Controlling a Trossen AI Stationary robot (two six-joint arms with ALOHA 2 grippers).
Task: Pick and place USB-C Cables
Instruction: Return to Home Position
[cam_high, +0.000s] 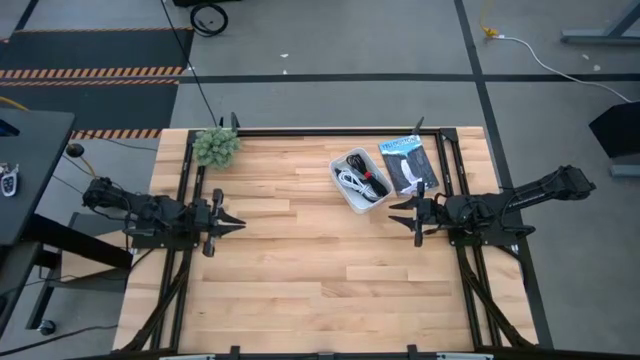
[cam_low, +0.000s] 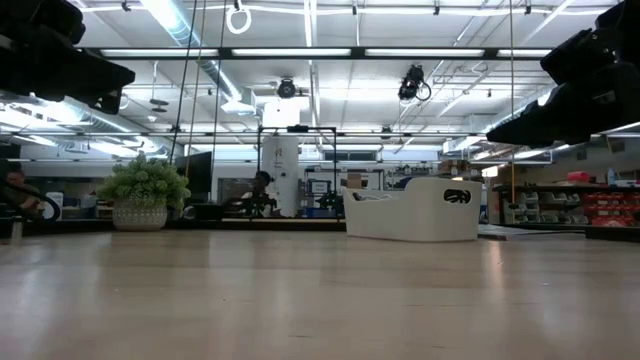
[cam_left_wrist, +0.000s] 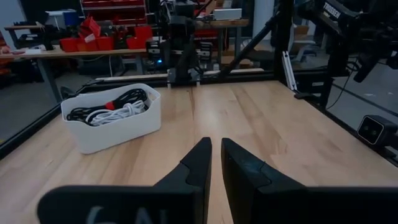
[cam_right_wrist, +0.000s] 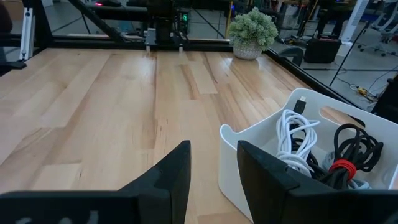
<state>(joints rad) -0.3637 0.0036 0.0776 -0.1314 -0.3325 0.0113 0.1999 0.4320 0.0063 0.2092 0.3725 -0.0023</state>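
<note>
High view first: I have both arms parked at opposite sides of the tabletop (cam_high: 300, 270), each pointing in toward the middle. The left end effector (cam_high: 232, 222) has its fingers pressed almost together; from its wrist camera I see only a thin slit between them, and nothing is held. The right end effector (cam_high: 400, 210) has its fingers spread with a clear gap, also empty. In the low view both arms sit as dark shapes up in the top corners, off the wood.

The white bin (cam_high: 343, 187) stands just ahead of the right end effector's fingertips and a little off to the side, toward the far edge of the tabletop. From the left end effector it is well ahead, across the bare wood. Inside it I can pick out a white cable bundle (cam_high: 352, 182) lying against a black cable with a red tie (cam_high: 372, 178). They are tangled close, and whatever lies under them is hidden from me. All the cables I can see are in the bin.

A flat blue-and-black packet (cam_high: 408, 165) lies just beside the bin, beyond the right end effector. A small potted plant (cam_high: 215, 147) stands at the far edge, near the left end effector and off to its side.
</note>
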